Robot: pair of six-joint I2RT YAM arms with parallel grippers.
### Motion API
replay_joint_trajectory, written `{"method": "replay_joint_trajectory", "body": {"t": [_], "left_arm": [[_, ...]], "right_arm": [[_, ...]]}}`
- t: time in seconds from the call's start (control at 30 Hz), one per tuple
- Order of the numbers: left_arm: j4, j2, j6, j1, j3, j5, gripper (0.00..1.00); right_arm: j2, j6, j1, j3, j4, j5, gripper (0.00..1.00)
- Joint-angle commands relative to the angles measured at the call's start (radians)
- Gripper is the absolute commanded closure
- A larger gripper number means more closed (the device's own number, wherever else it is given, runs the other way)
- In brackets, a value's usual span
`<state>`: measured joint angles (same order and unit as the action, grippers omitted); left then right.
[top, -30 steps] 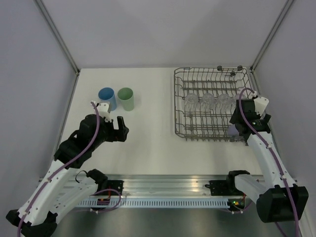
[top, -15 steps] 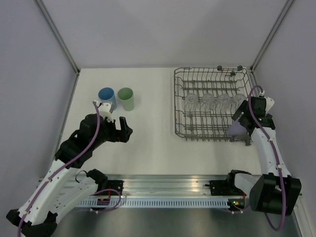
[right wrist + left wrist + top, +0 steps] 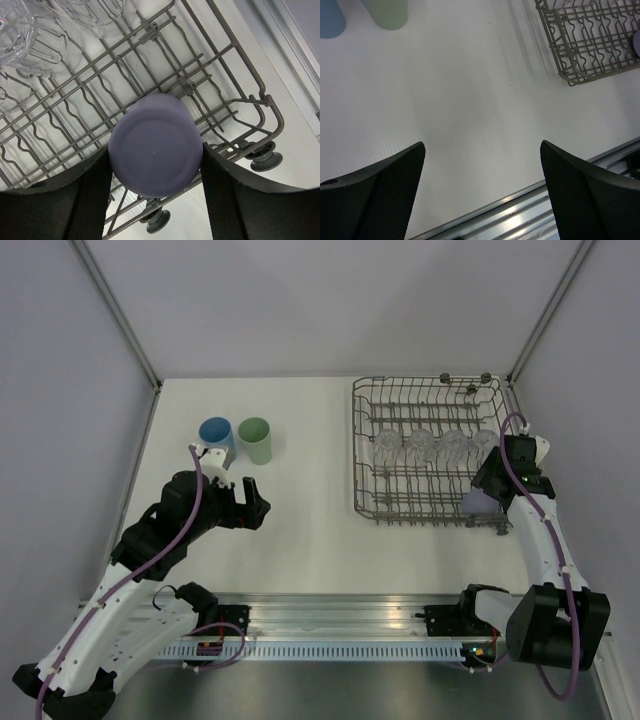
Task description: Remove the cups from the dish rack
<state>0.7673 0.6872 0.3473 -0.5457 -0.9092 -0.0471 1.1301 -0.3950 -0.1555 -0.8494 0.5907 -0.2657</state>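
Observation:
The grey wire dish rack [image 3: 372,455] stands at the right of the table. A lilac cup [image 3: 155,144] sits bottom-up in its near right corner, and my right gripper [image 3: 155,165] is shut on it, one finger pressed against each side. That lilac cup [image 3: 476,501] shows beside the right gripper [image 3: 490,495] in the top view. Several clear glasses [image 3: 419,446] stand in a row across the rack's middle. A blue cup [image 3: 216,437] and a pale green cup [image 3: 255,439] stand on the table at the left. My left gripper [image 3: 250,502] hangs open over bare table, nothing between its fingers.
The rack's black wheels [image 3: 263,157] sit on its near right edge. Grey walls close in the table on both sides and at the back. A metal rail [image 3: 340,618] runs along the near edge. In the left wrist view the rack's corner [image 3: 570,75] shows at the upper right.
The right gripper has moved in over the lilac cup and closed on its sides. The left arm shifted slightly toward the right, still open.

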Motion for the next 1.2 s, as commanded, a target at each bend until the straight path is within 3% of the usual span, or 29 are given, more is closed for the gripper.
{"method": "replay_joint_trajectory", "body": {"t": [0.0, 0.4, 0.5, 0.7, 0.8, 0.9, 1.0, 1.07, 1.17], "left_arm": [[-0.048, 0.003, -0.027, -0.003, 0.004, 0.015, 0.00], [-0.051, -0.003, -0.008, -0.003, -0.005, 0.003, 0.00], [-0.049, 0.006, 0.012, -0.003, -0.023, 0.013, 0.00], [-0.149, 0.018, 0.102, -0.003, -0.054, 0.151, 0.00], [-0.296, 0.009, 0.183, -0.007, -0.036, 0.301, 0.00], [-0.491, 0.005, 0.272, -0.025, 0.012, 0.364, 0.00], [-0.728, 0.031, 0.375, -0.039, 0.072, 0.444, 0.00], [-0.954, 0.047, 0.476, -0.046, 0.131, 0.484, 0.00], [-1.156, 0.112, 0.590, -0.072, 0.191, 0.530, 0.00]], "right_arm": [[-0.029, 0.013, -0.004, -0.016, -0.011, -0.018, 0.48], [-0.142, 0.031, -0.004, -0.175, 0.092, 0.009, 0.52], [-0.167, 0.039, -0.004, -0.243, 0.112, 0.104, 0.52], [-0.225, -0.016, -0.004, -0.292, 0.046, 0.515, 0.52], [-0.254, -0.109, -0.004, -0.251, -0.055, 0.736, 0.52], [-0.285, -0.221, -0.004, -0.189, -0.193, 0.905, 0.52], [-0.325, -0.432, -0.003, -0.084, -0.454, 1.044, 0.52], [-0.340, -0.533, -0.001, -0.028, -0.628, 1.069, 0.52], [-0.360, -0.668, 0.011, 0.016, -0.791, 1.093, 0.53]]}}
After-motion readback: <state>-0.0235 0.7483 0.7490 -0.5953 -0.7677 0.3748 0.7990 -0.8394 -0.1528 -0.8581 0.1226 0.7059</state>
